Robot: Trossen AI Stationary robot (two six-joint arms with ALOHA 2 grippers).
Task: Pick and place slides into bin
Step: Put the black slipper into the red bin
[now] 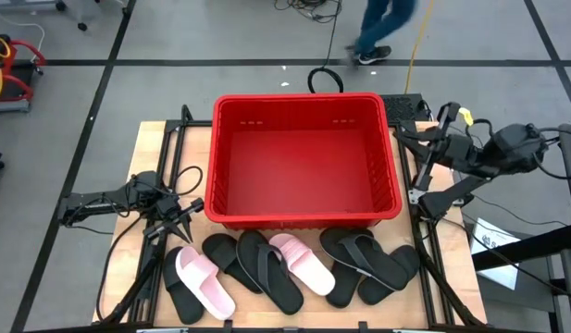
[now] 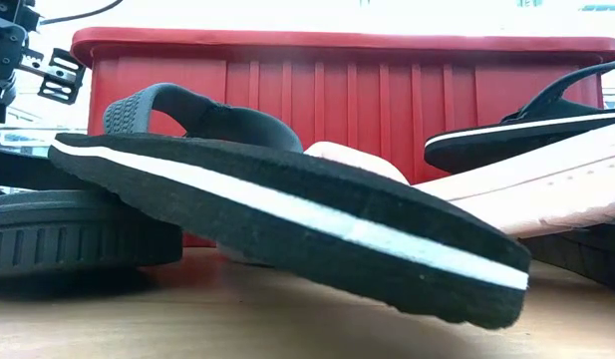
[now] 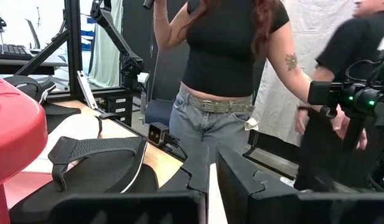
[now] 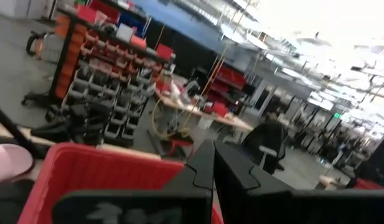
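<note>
I've got the big red ribbed plastic bin (image 1: 304, 157) mid-tabletop, black and pale pink slide sandals (image 1: 294, 264) heaped just before it. Left claw (image 1: 185, 215) beside them, pressed nearly together; right claw (image 1: 431, 120) pressed together by the bin's corner.

The wooden counter (image 1: 155, 148) carries the red bin (image 1: 304, 217) at its middle and far part. Along the near edge lie the slides, black (image 1: 266, 268) and pale pink (image 1: 204, 282), overlapping in a row just beside the bin's near wall.
</note>
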